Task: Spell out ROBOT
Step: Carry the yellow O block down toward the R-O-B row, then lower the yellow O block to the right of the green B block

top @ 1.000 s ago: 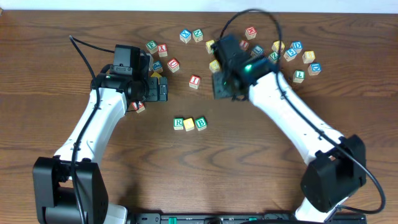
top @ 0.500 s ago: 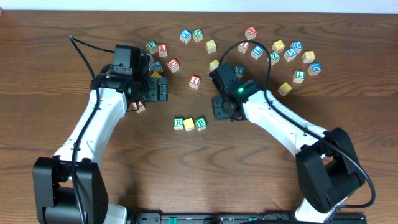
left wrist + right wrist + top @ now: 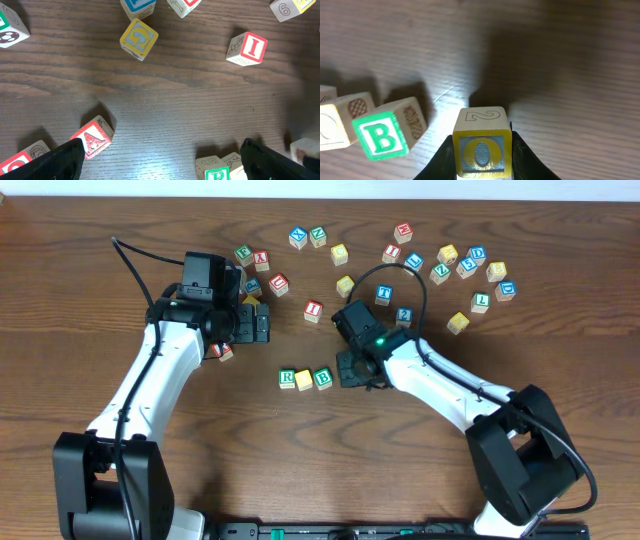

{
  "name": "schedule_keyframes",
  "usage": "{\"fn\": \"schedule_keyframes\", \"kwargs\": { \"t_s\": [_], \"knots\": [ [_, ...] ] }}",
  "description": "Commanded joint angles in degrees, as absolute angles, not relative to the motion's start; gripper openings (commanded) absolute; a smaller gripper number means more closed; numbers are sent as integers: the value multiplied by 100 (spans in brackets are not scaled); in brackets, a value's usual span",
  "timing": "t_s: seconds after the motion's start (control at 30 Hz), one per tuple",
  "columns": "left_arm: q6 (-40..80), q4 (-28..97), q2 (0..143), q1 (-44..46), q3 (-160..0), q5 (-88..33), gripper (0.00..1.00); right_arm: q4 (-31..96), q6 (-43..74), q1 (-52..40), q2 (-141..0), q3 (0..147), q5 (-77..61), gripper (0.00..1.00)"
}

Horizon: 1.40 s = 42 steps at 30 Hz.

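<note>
On the table lies a row of three cubes: green R [image 3: 287,378], a yellow-topped cube [image 3: 304,379] and green B [image 3: 322,377]. My right gripper [image 3: 354,368] hovers just right of the B, shut on a yellow O cube [image 3: 481,149]. The right wrist view has that cube between the jaws, with the B [image 3: 382,135] to its left. A blue-lettered cube, possibly the T [image 3: 384,295], lies farther back. My left gripper [image 3: 258,327] stands open and holds nothing, left of the row. Its wrist view catches the R [image 3: 217,172] near the right finger.
Many loose letter cubes are scattered along the back, from the left [image 3: 243,254] to the right [image 3: 505,289]. A red I cube [image 3: 314,309] sits behind the row. A red A cube [image 3: 92,137] lies by my left finger, and a yellow G cube [image 3: 138,38] farther off.
My right arm has swung from the back cluster forward and left, bringing the O cube down beside the B. The left arm has not moved.
</note>
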<state>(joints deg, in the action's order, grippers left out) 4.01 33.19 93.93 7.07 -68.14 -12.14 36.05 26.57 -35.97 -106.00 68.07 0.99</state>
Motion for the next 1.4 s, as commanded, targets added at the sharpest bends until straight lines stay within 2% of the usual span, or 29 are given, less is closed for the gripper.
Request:
{"fn": "schedule_keyframes", "kwargs": {
  "t_s": [0.0, 1.37],
  "knots": [
    [301, 3336, 9397, 707, -6777, -1284, 98, 3546, 2740, -3723, -10477, 6781, 91, 17],
    [301, 3336, 9397, 707, -6777, -1284, 98, 3050, 2786, -3916, -10479, 6405, 349, 20]
  ]
}}
